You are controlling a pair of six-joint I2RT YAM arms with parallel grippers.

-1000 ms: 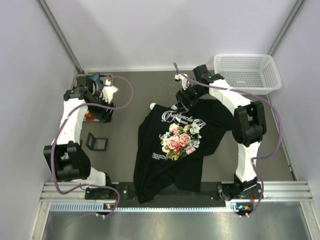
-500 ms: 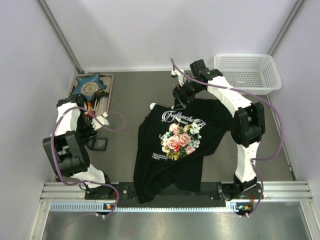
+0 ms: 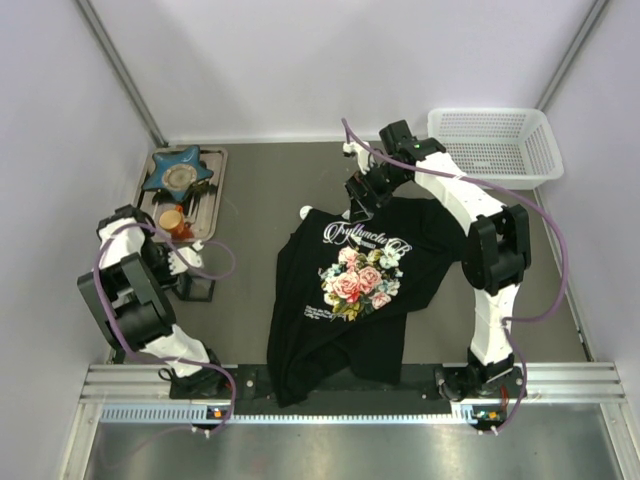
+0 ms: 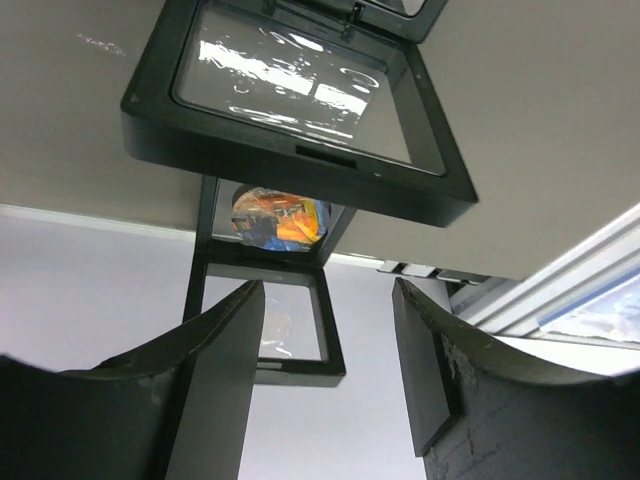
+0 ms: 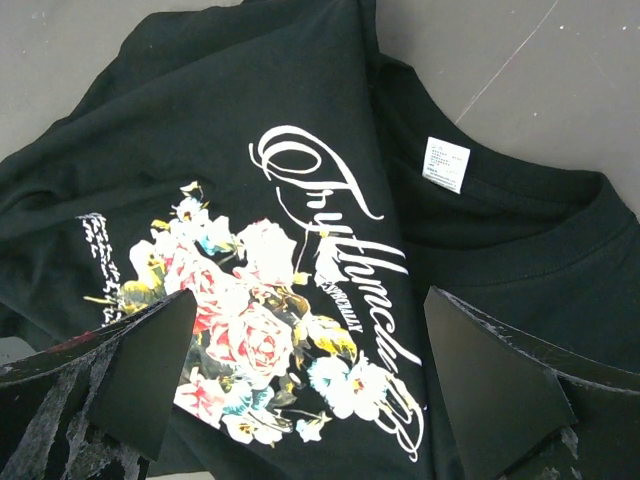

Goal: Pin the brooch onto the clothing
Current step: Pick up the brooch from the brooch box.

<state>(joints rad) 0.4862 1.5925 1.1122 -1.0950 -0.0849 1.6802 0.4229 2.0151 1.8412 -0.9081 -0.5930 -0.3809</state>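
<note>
Pale lilac walls [image 3: 300, 70] close in a grey worktop [image 3: 250, 300]. The black T-shirt [image 3: 310, 330] lies in the middle of it, rose print up, and its lower hem reaches the rail at the bottom of the frame. A small orange-and-blue round piece, which I take to be the brooch, lies in an open black box at the far left. Nothing holds it.

The right tool [image 5: 310, 300] hangs over the chest lettering near the collar [image 5: 520, 230], its fingers spread wide and empty. The left tool [image 4: 328, 290] is at the far left, close to a black square box [image 3: 195, 288]. Its fingers are apart with nothing between them.

I judge that the brooch is the weak point. It is tiny and lies flat, so a pinch may slip off or push it about in the box. The loose, wrinkled fabric may also bunch up under the right tool. The left tool can knock the box if it swings out carelessly.
</note>
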